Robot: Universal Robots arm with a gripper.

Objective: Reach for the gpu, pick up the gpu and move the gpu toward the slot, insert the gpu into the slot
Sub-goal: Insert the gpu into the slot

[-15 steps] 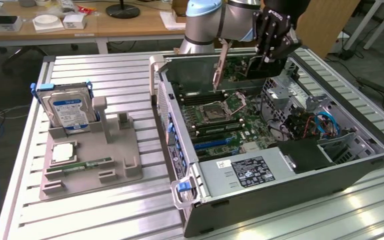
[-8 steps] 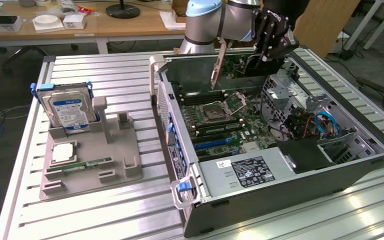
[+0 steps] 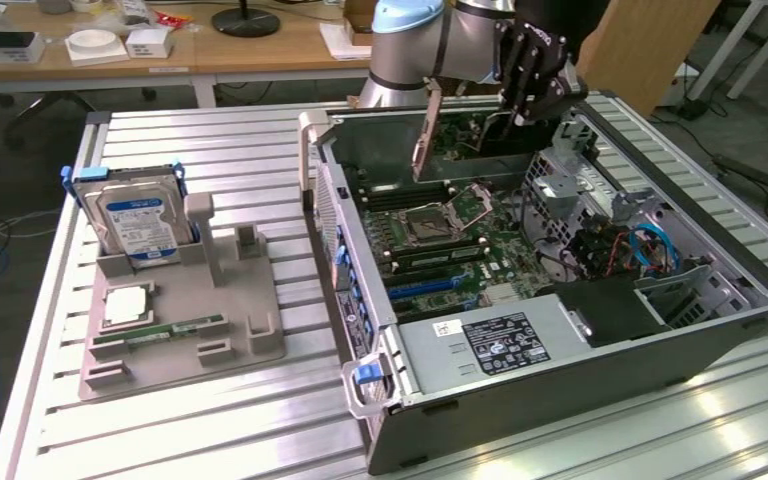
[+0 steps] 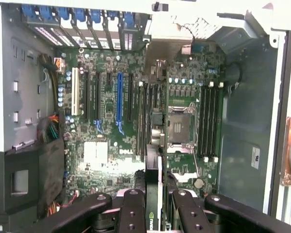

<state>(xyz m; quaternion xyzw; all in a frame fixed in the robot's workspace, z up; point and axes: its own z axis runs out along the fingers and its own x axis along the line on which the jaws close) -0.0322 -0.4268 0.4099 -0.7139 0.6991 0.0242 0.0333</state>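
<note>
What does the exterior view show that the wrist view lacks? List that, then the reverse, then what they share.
Exterior view adds: the blue-labelled hard drive standing in the grey holder, the memory stick lying there, and the slatted table. Wrist view adds: the green logo on the edge of the gpu. Both: the gripper shut on the gpu above the motherboard and its CPU socket.

The exterior view looks down on the open grey metal computer case (image 3: 558, 400); the wrist view faces into it, close over the shared green motherboard (image 4: 111, 133).
</note>
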